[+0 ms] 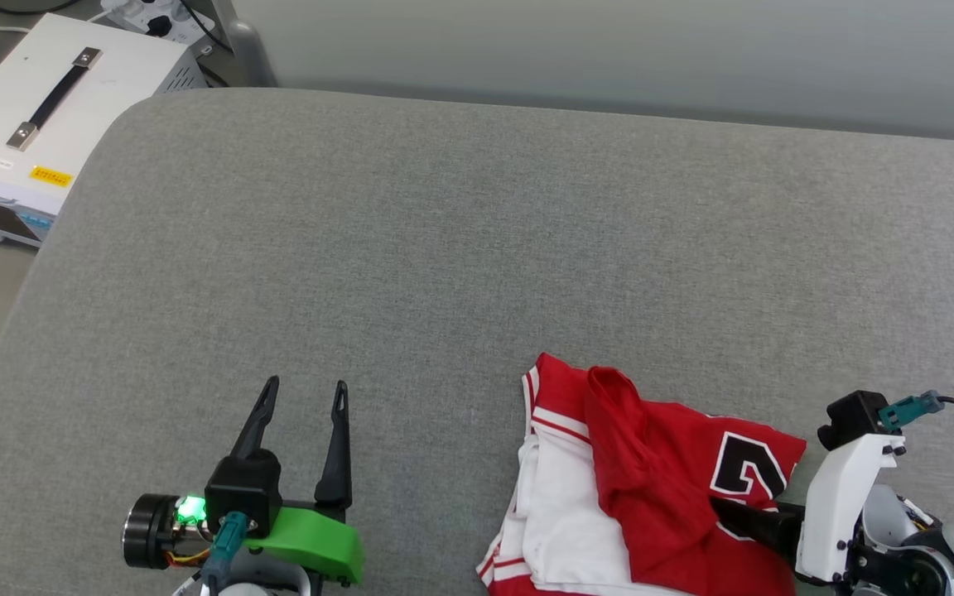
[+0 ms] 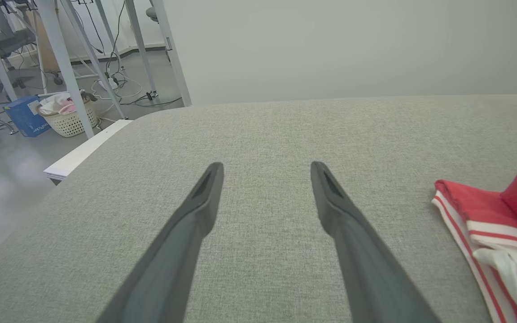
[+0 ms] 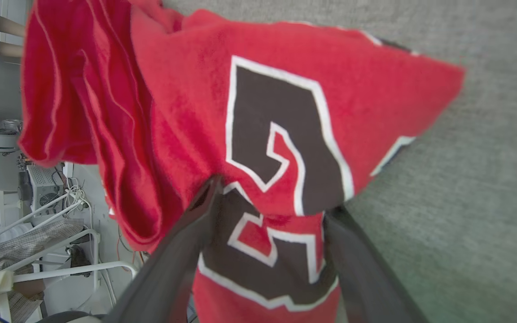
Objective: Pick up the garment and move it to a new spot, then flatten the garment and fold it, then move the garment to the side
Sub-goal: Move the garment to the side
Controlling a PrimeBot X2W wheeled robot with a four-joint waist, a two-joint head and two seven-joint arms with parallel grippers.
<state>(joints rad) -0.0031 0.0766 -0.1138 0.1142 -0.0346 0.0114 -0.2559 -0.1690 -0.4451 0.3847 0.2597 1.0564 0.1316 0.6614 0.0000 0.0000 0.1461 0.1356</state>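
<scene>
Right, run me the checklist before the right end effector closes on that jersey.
1. Right end effector open: ok.
2. Garment within its gap: ok, the printed fold lies across it in the right wrist view.
3. Left end effector open and off the garment: ok.
4. Bare grey surface available for a new spot: ok.
5. Garment lying flat: not ok, it is bunched and folded over.
6. Number of layers a close would catch: cannot tell.

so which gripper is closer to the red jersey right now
Right. The right gripper is at the jersey, jaws open either side of its printed number; the left gripper sits open over bare grey surface, apart to the jersey's left.
</scene>
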